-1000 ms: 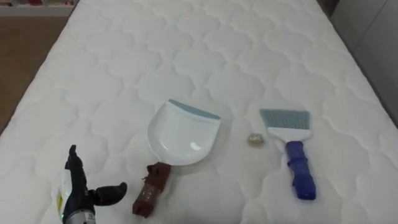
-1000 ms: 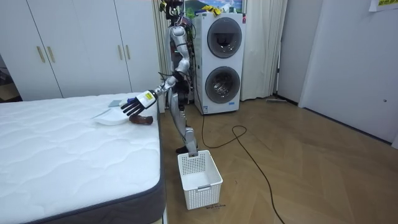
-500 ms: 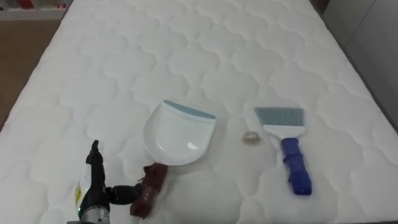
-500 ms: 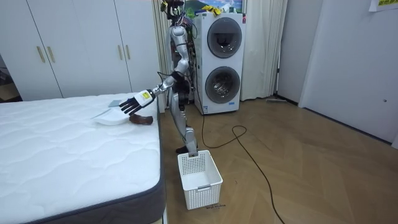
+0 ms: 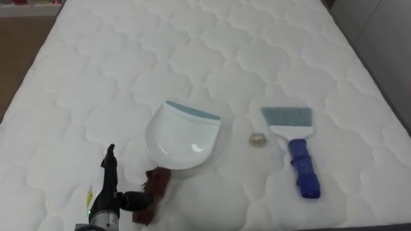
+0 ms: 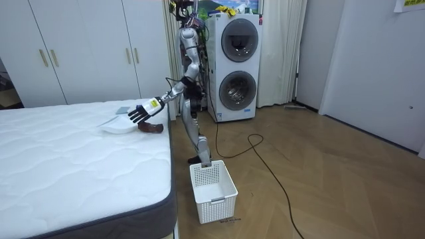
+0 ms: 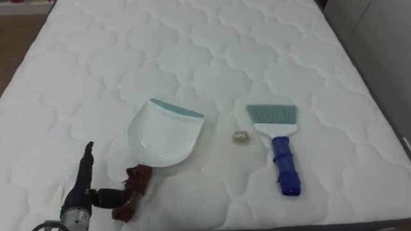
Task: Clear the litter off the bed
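The robot stood at the edge of the bed (image 5: 192, 51), next to a stacked washer and dryer (image 6: 238, 66), with a white basket (image 6: 212, 192) on the floor by its feet. Its left arm reached out over the quilted white mattress. The left hand (image 5: 103, 196) hovered low at the near left of the eye views, its fingers (image 5: 110, 160) straight and close together, pointing away from the robot. The thumb stuck out sideways towards the brown handle (image 5: 153, 186) of the white dustpan (image 5: 180, 135), touching it or just short of it, with nothing clasped. The dustpan lay flat on the mattress, its blue-edged lip turned away from the robot. To its right sat a small crumpled scrap (image 5: 258, 138), and just beyond that lay a brush (image 5: 295, 151) with pale bristles and a blue grip, bristles pointing up the bed.
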